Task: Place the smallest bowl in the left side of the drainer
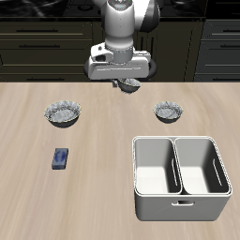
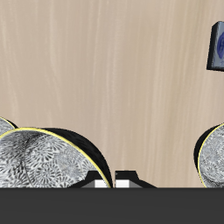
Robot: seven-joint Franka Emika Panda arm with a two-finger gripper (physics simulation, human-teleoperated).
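My gripper (image 1: 127, 83) hangs over the back of the table, with the smallest bowl (image 1: 127, 90) dark and mostly hidden right under it. In the wrist view the fingers (image 2: 101, 180) stand close together on the rim of this crinkled, yellow-edged bowl (image 2: 39, 157), which fills the space beside them. The gripper (image 2: 115, 179) is shut on that rim. The drainer (image 1: 181, 214), a pale two-compartment tub, sits near the table's front edge, well away from the gripper. Its left compartment (image 1: 225, 174) holds nothing.
A wider grey crinkled bowl (image 1: 63, 114) (image 2: 214, 159) and a mid-sized one (image 1: 169, 112) sit on either side of the gripper, a little nearer the front. A small blue flat object (image 1: 60, 158) (image 2: 218, 48) lies toward the front, beyond the wider bowl.
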